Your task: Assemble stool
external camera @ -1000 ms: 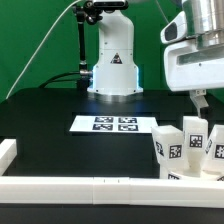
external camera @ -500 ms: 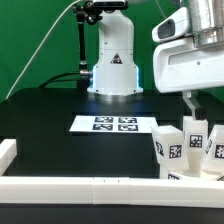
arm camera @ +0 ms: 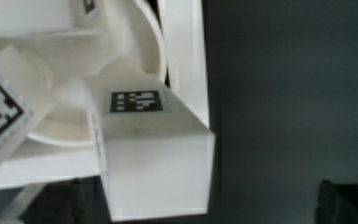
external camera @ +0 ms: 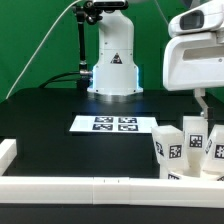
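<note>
Since a second ago, gripper (external camera: 205, 100) has shifted toward exterior view's right; parts unmoved. Jaws wide, holding nothing. Seat (arm camera: 60, 120) and legs (external camera: 185, 145) cluster right below it, against rail (external camera: 90, 187).

Risk: descending off-centre, a finger could tip a leg (arm camera: 153, 150).

Writing: square tags only; no readable text.

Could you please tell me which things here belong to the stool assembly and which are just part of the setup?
Job: stool legs, round seat, the open hand above them.
Setup: marker board, white border rail, black table.
</note>
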`<state>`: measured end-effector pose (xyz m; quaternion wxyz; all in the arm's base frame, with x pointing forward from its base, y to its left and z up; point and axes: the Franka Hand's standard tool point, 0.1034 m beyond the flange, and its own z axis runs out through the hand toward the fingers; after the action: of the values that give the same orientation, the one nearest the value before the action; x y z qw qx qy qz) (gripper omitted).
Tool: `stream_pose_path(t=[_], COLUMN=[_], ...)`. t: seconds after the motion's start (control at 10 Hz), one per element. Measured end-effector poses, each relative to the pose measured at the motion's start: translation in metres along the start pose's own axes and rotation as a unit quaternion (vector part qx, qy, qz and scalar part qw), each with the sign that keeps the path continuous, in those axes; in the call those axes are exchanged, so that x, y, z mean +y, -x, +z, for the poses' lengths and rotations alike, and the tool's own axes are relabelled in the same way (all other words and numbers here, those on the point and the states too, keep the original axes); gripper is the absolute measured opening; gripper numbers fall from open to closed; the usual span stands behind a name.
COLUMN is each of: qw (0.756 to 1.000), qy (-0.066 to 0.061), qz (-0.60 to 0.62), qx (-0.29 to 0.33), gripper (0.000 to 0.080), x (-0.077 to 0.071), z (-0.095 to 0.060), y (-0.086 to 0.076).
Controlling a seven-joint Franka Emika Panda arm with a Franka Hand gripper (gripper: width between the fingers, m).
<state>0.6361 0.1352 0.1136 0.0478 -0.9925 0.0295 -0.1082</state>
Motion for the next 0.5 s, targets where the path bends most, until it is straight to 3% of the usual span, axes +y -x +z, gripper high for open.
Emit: stream_pose_path(t=[0.3, 0.5], qw=[0.993, 0.963], qy=[0.007, 0.021], qz=[-0.121, -0.267], qx=[0.001, -0.005], gripper=[0.0649, 0.0649], x=[0.0057, 0.0076], z=[0.0015, 0.0046], y=[-0.0007, 0.0015])
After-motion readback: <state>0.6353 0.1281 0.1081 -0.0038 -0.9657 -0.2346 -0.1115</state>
